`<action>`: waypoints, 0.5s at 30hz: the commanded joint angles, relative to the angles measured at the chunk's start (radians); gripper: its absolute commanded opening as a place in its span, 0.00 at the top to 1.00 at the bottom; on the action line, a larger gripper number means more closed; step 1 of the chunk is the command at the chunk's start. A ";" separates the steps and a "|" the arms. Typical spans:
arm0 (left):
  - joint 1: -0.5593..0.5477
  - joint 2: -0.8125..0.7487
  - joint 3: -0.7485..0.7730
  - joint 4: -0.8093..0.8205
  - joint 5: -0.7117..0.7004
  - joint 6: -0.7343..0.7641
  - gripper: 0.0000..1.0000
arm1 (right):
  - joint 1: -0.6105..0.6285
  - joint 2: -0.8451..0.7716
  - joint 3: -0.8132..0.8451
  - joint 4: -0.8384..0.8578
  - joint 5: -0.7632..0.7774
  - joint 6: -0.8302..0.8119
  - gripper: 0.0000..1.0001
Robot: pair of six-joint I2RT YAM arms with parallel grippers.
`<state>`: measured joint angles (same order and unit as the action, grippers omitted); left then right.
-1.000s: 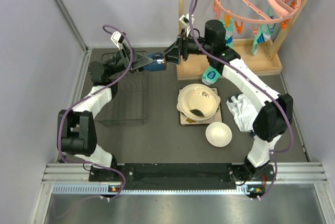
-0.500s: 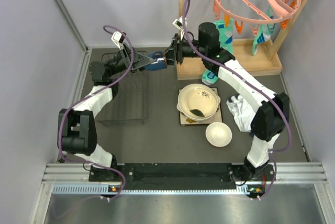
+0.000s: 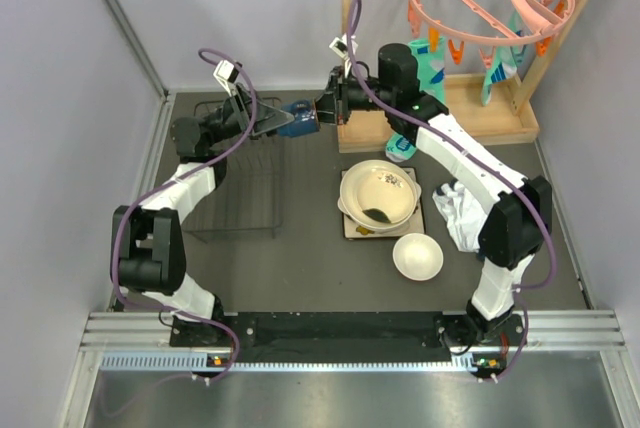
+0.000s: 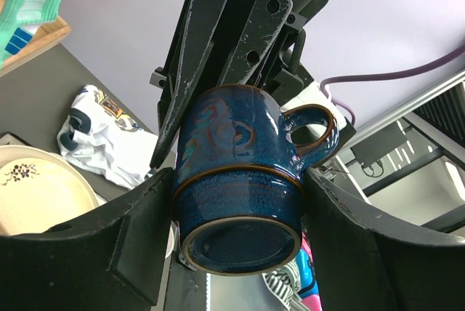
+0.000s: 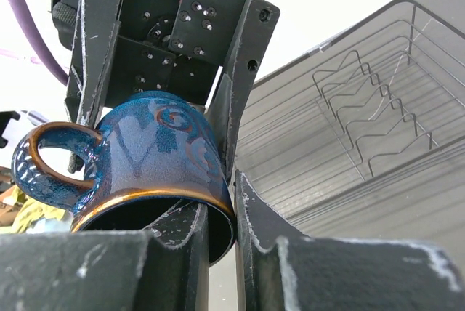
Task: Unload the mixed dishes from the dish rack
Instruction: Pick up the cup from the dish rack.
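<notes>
Above the surface, beside the dish rack's (image 3: 240,198) far right corner, the dark blue mug (image 3: 297,119) hangs between both arms: left gripper (image 3: 283,125) clamped around its base, right gripper (image 3: 316,115) pinching its rim.

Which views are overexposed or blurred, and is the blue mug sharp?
Right wrist: the background behind the dark blue mug is blown out white, but the mug is sharp. Left wrist: mug sharp, soft sheen on its glaze. Top external: evenly lit, mug small.

lab cell: grey panels (image 3: 60,98), aluminium rail (image 3: 350,346)
</notes>
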<state>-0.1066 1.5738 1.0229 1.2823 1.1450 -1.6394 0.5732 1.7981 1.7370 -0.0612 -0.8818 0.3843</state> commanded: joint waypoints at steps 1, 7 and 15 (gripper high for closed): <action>-0.010 -0.015 0.017 -0.008 -0.024 0.065 0.70 | 0.039 -0.054 0.022 0.006 -0.013 -0.038 1.00; -0.001 -0.040 0.000 -0.075 -0.011 0.125 0.40 | 0.037 -0.086 0.015 -0.019 -0.003 -0.065 1.00; 0.027 -0.063 -0.014 -0.116 -0.007 0.165 0.18 | 0.025 -0.098 0.006 -0.022 -0.016 -0.067 1.00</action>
<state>-0.0956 1.5429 1.0180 1.2079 1.1667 -1.5387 0.5735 1.7760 1.7344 -0.1070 -0.8730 0.3359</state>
